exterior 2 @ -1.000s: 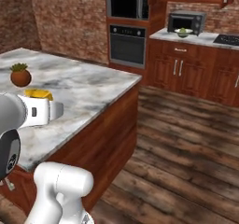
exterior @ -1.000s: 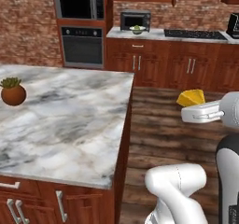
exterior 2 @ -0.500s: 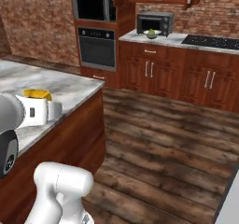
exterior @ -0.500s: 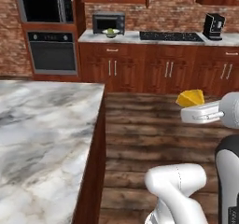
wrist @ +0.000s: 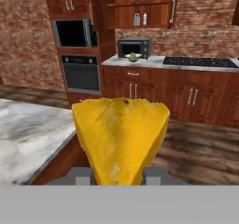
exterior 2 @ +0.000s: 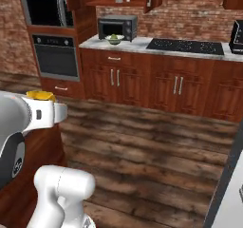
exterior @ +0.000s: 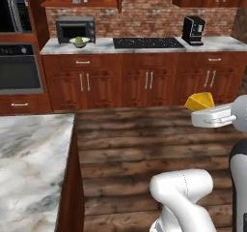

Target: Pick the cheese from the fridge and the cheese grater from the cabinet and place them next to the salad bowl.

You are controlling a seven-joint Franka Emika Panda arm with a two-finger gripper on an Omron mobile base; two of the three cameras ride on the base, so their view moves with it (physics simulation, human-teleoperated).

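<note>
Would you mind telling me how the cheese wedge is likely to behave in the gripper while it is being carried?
The cheese looks like a solid, stiff wedge, so it probably keeps its shape. It seems small beside the gripper, so likely light. Its faces taper toward the gripped end, so it might slip or pivot if jolted.

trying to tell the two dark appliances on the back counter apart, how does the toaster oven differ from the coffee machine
The toaster oven is a wide, low box with a window front; the coffee machine is narrower and taller. The toaster oven sits at the counter's left end, behind the salad bowl; the coffee machine stands right of the cooktop with nothing before it. Both are dark and back against the brick wall.
</note>
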